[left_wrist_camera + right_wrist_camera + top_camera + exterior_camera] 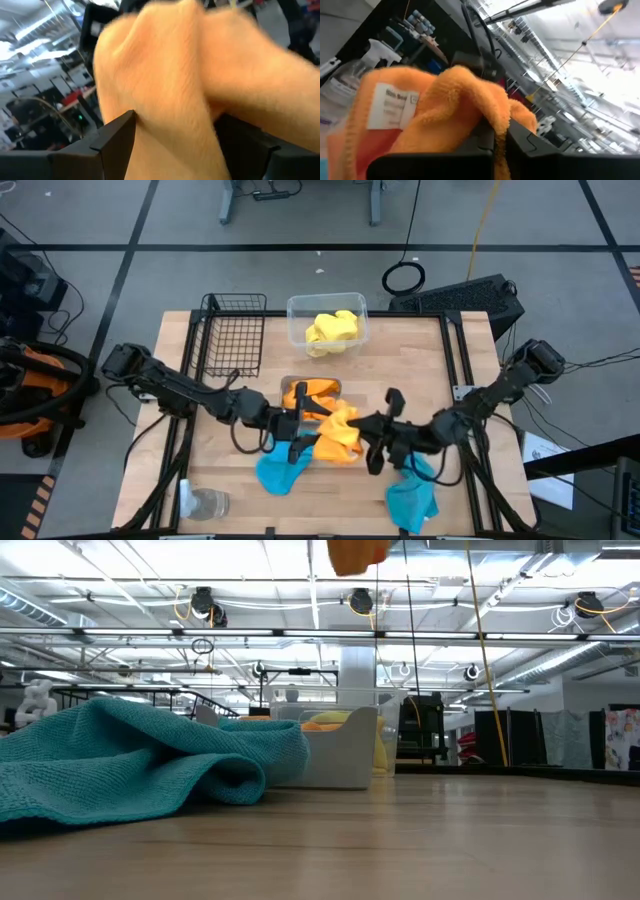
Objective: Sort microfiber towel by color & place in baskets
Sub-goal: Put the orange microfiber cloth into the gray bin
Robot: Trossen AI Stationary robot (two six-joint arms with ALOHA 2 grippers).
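Two of my grippers meet mid-table on one orange towel (pixel 338 435), held up off the wood: my left gripper (pixel 297 437) has its fingers part-spread w/ the cloth between them, my right gripper (pixel 372 442) is clenched tight on the cloth's other edge. L to R: wire basket (pixel 234 332) at the back-left, grey tray (pixel 290 386) w/ orange cloth centre, just behind the held towel, tub (pixel 296 320) w/ yellow towel (pixel 331 331) behind it. Teal towels lie near the front, one (pixel 277 473) under my left gripper, one (pixel 412 500) by my right.

A robotics lab: open ceiling trusses (pixel 330 635), hanging cables (pixel 480 640), taped floor (pixel 140 225).
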